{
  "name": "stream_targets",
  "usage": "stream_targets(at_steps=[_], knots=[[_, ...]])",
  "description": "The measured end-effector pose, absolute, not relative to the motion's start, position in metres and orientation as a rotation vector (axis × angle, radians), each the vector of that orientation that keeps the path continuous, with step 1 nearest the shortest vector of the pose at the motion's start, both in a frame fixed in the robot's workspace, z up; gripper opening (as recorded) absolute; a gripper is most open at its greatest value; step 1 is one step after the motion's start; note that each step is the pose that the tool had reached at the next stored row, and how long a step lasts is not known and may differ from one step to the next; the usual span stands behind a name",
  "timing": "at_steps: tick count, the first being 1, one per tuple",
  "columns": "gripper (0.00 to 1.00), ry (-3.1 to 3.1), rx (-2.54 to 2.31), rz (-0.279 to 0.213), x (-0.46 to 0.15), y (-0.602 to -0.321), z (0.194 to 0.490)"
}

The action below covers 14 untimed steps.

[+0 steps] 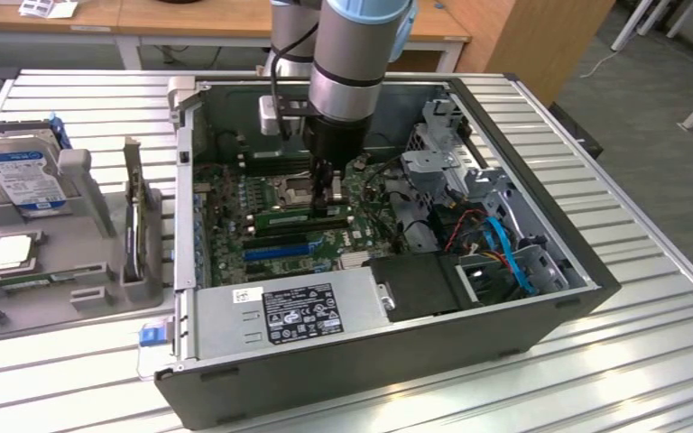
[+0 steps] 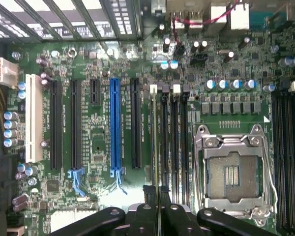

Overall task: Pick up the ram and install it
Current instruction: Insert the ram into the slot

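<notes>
The work stands at the install step. The gripper [image 1: 322,200] reaches down inside the open computer case [image 1: 322,365] on the counter [image 1: 648,361]. Its jaws are pinched almost closed on the ram [image 1: 304,217].

In the wrist view the gripper [image 2: 159,194] holds the ram [image 2: 158,147] edge-on. It shows as a thin line along the outermost of the memory slots [image 2: 176,142], between the black expansion slot [image 2: 135,128] and the empty CPU socket [image 2: 233,172]. In the exterior view the stick lies level, right at the motherboard [image 1: 220,212]. I cannot tell whether its lower edge is already in the slot or just above it.

By my judgement, seating it calls for keeping the stick parallel to the slot with its notch matched. It also calls for even pressure straight down, so that neither end goes in first.

The hard drive [image 1: 22,176] stands in its holder well apart, on the exterior view's left.
</notes>
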State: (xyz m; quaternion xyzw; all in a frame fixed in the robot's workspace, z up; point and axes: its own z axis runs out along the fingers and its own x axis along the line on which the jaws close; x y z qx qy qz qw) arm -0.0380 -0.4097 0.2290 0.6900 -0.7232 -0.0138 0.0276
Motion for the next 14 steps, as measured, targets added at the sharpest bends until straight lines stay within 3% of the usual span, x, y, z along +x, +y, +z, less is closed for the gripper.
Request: stream_targets(at_steps=[14], knots=[[0.13,-2.225,2.123,-0.058,-0.0345,-0.4097,0.2291]])
